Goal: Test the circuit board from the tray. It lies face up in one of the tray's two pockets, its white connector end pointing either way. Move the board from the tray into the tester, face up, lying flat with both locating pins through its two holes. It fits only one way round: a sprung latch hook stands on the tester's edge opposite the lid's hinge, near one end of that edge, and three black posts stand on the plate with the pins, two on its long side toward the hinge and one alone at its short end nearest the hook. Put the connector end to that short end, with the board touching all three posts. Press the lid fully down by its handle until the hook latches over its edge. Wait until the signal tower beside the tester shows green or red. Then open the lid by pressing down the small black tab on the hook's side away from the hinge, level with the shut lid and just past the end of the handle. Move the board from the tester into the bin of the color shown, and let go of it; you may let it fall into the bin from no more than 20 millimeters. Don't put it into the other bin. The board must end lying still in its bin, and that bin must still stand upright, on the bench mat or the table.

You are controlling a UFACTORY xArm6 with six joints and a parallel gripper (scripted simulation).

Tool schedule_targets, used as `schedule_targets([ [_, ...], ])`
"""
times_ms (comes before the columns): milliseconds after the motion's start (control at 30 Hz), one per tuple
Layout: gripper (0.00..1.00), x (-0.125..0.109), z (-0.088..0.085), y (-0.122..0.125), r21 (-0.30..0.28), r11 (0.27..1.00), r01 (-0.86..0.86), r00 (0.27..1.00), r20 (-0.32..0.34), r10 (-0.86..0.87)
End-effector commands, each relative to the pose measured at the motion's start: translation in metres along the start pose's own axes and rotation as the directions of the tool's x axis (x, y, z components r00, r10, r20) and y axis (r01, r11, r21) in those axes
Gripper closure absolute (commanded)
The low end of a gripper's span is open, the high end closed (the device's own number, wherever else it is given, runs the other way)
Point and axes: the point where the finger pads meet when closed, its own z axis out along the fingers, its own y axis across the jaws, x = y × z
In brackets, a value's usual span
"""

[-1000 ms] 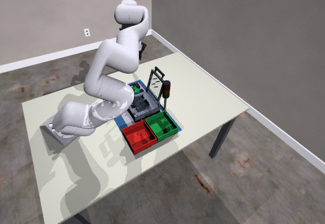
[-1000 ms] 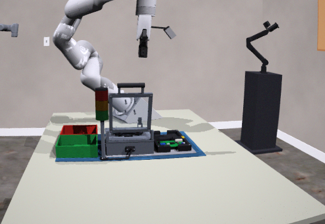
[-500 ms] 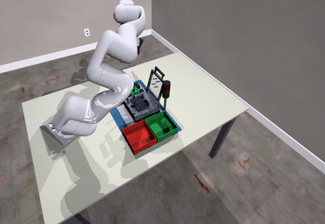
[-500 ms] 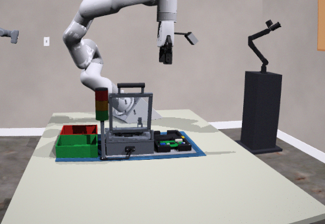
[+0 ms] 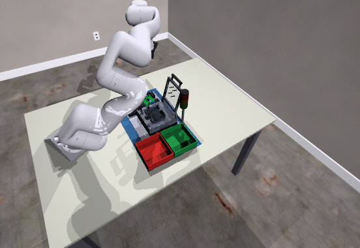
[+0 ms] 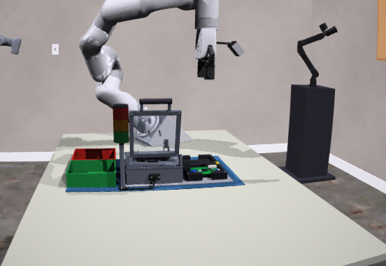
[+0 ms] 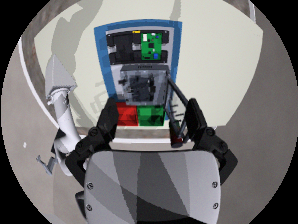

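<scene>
Gripper: we see the gripper [image 6: 205, 75] high in the air above the tray end of the mat, its fingers spread fully apart, and it has hold of nothing.
Board: the green circuit board [image 7: 150, 47] lies in one pocket of the black tray [image 6: 193, 176]; the other pocket looks empty.
Tester: the tester [image 6: 154, 173] has its lid [image 6: 155, 130] standing upright and open, and we see no board on its plate.
Signal tower: the signal tower [image 6: 121, 127] does not shine clearly in any color, as far as we can tell.
Bins: the red bin [image 5: 153, 151] and the green bin [image 5: 180, 139] stand upright side by side, with no board in them.
Progress: we judge that no step is done; picking, placing, latching, waiting, opening and sorting are all left.
</scene>
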Motion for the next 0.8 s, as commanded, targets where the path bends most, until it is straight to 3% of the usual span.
schedule_targets([
  [0,0.00,0.001,-0.001,0.000,-0.002,1.000,0.000,1.000,-0.003,0.000],
  [533,0.00,0.001,0.000,0.000,-0.002,1.000,0.000,1.000,-0.002,0.000],
  [767,0.00,0.001,0.012,0.000,-0.002,1.000,0.000,1.000,-0.002,0.000],
])
